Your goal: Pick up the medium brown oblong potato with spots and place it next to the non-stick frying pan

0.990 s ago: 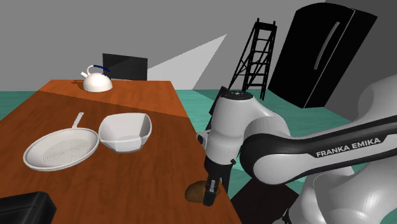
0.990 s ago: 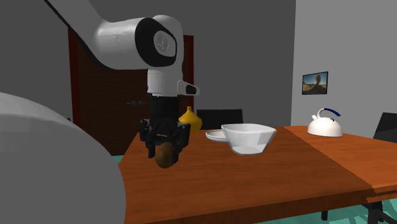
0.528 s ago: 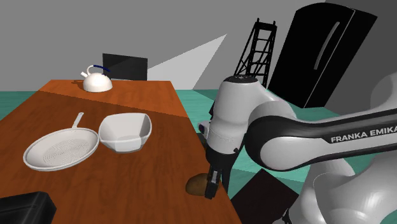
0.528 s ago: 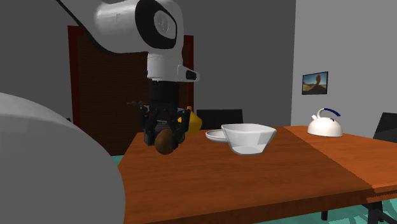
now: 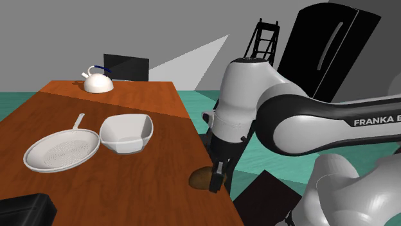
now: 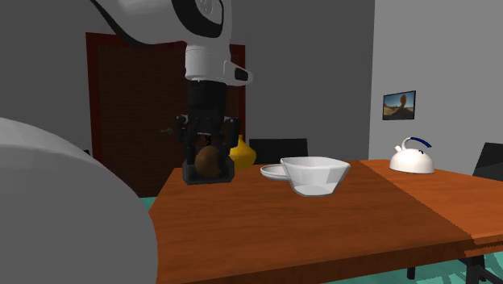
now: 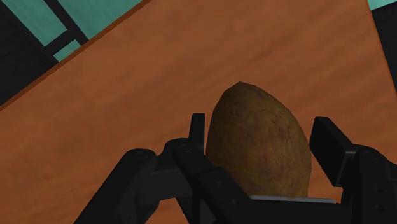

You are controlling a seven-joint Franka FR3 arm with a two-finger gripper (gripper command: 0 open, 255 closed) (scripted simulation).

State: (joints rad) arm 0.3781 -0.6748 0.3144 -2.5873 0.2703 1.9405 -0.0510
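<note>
Though clasping the potato [image 5: 201,178], nowhere near the pan [image 5: 61,153] yet.

Grips with the gripper [image 5: 212,184] closed partway, fingers [image 7: 198,130] pressed against the potato's long sides, tips short of its rounded end; judged a hold chosen to stop an oblong body rolling or slipping. Holds it well above the table [image 5: 148,103], by the edge at the shoulder view's right, well apart from the pan, with the bowl [image 5: 126,133] roughly between. Hangs the hand straight down beneath a bulky wrist, forearm running back toward the shoulder view's right. Needs, most likely, a carry across past the bowl to bare wood just beside the pan.
</note>
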